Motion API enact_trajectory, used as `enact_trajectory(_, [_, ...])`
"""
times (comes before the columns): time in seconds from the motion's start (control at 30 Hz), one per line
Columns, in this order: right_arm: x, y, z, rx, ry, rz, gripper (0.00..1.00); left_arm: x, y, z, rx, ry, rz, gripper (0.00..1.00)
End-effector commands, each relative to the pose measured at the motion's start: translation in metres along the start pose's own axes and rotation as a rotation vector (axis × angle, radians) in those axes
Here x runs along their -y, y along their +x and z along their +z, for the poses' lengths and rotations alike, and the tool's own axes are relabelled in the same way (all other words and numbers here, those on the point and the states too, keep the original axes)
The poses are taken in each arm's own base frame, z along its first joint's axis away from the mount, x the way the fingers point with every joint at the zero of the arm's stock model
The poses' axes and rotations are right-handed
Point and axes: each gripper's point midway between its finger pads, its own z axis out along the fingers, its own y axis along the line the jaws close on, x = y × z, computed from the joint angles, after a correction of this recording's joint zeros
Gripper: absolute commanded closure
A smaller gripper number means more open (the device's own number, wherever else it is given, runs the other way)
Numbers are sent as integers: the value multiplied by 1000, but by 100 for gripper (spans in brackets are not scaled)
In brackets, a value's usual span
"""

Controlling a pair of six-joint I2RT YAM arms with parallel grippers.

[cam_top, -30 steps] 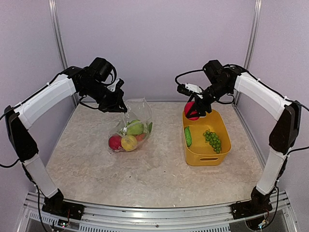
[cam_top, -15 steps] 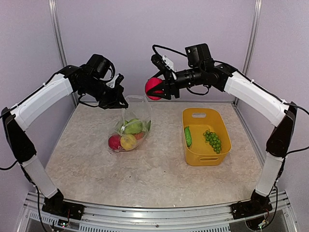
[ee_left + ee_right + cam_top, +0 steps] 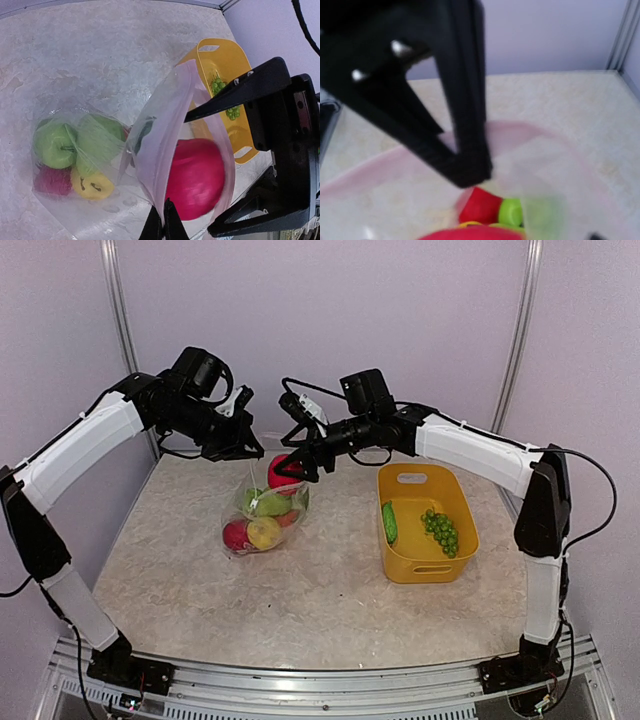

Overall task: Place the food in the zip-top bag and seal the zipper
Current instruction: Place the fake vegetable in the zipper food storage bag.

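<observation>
The clear zip-top bag (image 3: 272,502) stands on the table with several red, yellow and green round fruits inside. My left gripper (image 3: 247,449) is shut on the bag's mouth edge and holds it up and open; the left wrist view shows the pinch (image 3: 162,221). My right gripper (image 3: 287,470) is opening around a red round toy fruit (image 3: 196,177) in the bag's open mouth. Its black fingers (image 3: 235,92) lie on either side of the fruit. The green cucumber (image 3: 389,522) and green grapes (image 3: 441,527) lie in the yellow basket (image 3: 428,568). I cannot make out the white slider.
The yellow basket stands right of the bag, also in the left wrist view (image 3: 227,55). In the right wrist view the left gripper's black fingers (image 3: 462,150) fill the top, above a red piece (image 3: 479,206) in the bag. Walls enclose the back and sides.
My right arm lifted the red fruit from the basket, swung left and lowered it into the bag's mouth. My left gripper kept its hold on the bag's edge.
</observation>
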Motion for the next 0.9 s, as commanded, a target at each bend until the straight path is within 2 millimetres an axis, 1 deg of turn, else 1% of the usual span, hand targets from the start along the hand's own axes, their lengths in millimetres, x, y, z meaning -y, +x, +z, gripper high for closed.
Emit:
enact_trajectory(0.0, [-19, -26, -1, 35, -31, -38, 1, 3, -8, -12, 55, 3, 15, 100])
enact_trajectory(0.07, [-22, -34, -11, 38, -24, -56, 0, -2, -9, -12, 61, -1, 7, 100])
enact_trajectory(0.17, [-30, -48, -32, 39, -9, -97, 0, -10, -9, -13, 61, -8, -10, 100])
enact_trajectory(0.23, [-37, -49, -44, 8, -5, -142, 1, -13, -10, -17, 69, -18, -6, 100])
enact_trajectory(0.3, [-41, -43, -58, -42, 17, -167, 3, -15, -13, -26, 90, -40, 6, 100])
enact_trajectory(0.37, [-40, -30, -74, -92, 46, -170, 7, -15, -18, -40, 115, -55, 30, 100])
enact_trajectory(0.4, [-36, -23, -83, -113, 72, -158, 9, -16, -21, -50, 136, -74, 47, 100])
enact_trajectory(0.47, [-28, -11, -106, -132, 120, -131, 12, -20, -24, -65, 171, -117, 74, 100])
enact_trajectory(0.5, [-21, -2, -116, -148, 149, -107, 13, -22, -21, -67, 177, -122, 88, 100])
enact_trajectory(0.57, [2, 24, -140, -190, 241, -44, 16, -26, -11, -60, 148, -111, 112, 100])
enact_trajectory(0.6, [12, 40, -150, -217, 284, -9, 19, -29, -6, -56, 122, -116, 114, 100])
enact_trajectory(0.63, [23, 56, -160, -238, 333, 33, 21, -33, 0, -47, 72, -130, 100, 100])
enact_trajectory(0.67, [32, 74, -169, -257, 375, 88, 24, -33, 3, -45, 33, -130, 81, 100])
enact_trajectory(0.7, [40, 90, -177, -264, 407, 144, 27, -32, 10, -36, -26, -117, 60, 100])
enact_trajectory(0.73, [47, 105, -185, -266, 435, 198, 29, -30, 12, -27, -50, -105, 53, 100])
enact_trajectory(0.77, [51, 123, -191, -275, 465, 250, 30, -26, 11, -22, -48, -96, 61, 100])
enact_trajectory(0.83, [60, 141, -201, -274, 526, 324, 34, -18, 8, -19, -23, -85, 86, 100])
enact_trajectory(0.87, [64, 149, -204, -281, 563, 352, 37, -15, 6, -21, -10, -81, 92, 100])
